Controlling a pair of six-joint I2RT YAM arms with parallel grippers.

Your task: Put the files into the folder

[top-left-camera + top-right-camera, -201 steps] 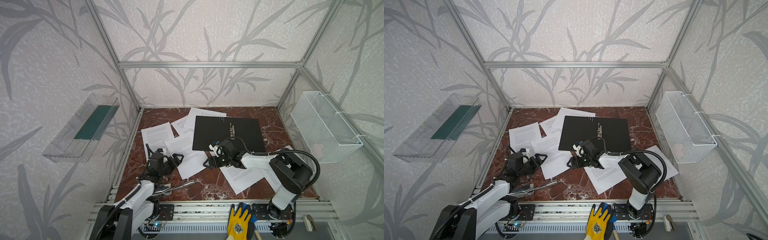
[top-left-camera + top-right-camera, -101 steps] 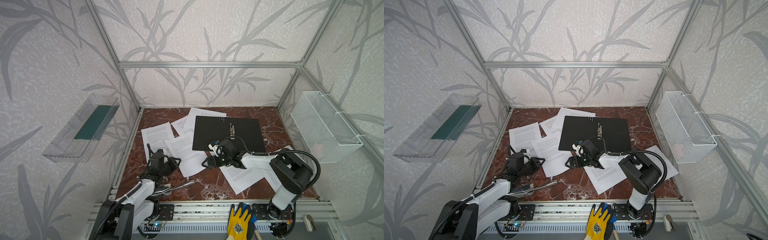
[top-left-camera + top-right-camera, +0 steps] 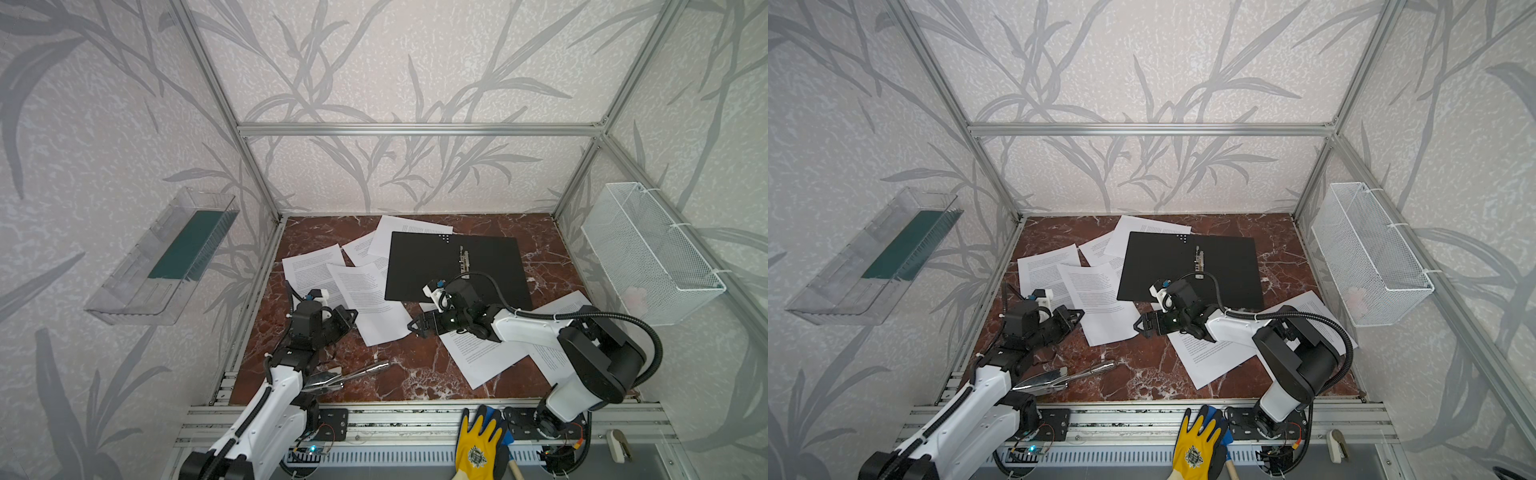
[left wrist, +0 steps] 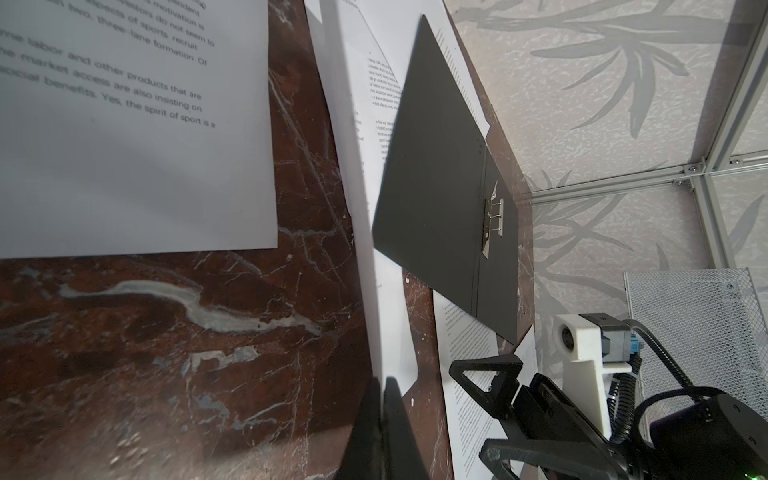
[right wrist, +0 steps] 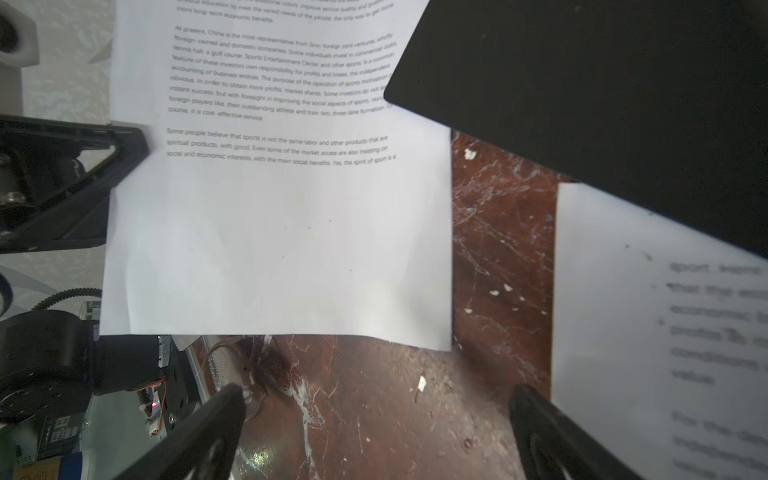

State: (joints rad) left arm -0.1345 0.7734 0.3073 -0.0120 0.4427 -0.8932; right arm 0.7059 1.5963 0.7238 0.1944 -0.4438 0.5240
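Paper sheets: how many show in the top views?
6: back sheet and back-left sheet, both partly under the folder; left sheet; middle sheet, pinched by the left gripper; front sheet and right sheet, partly under the right arm. The folder may hide more.

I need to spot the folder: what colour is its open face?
Black; the folder shows best in a top view.
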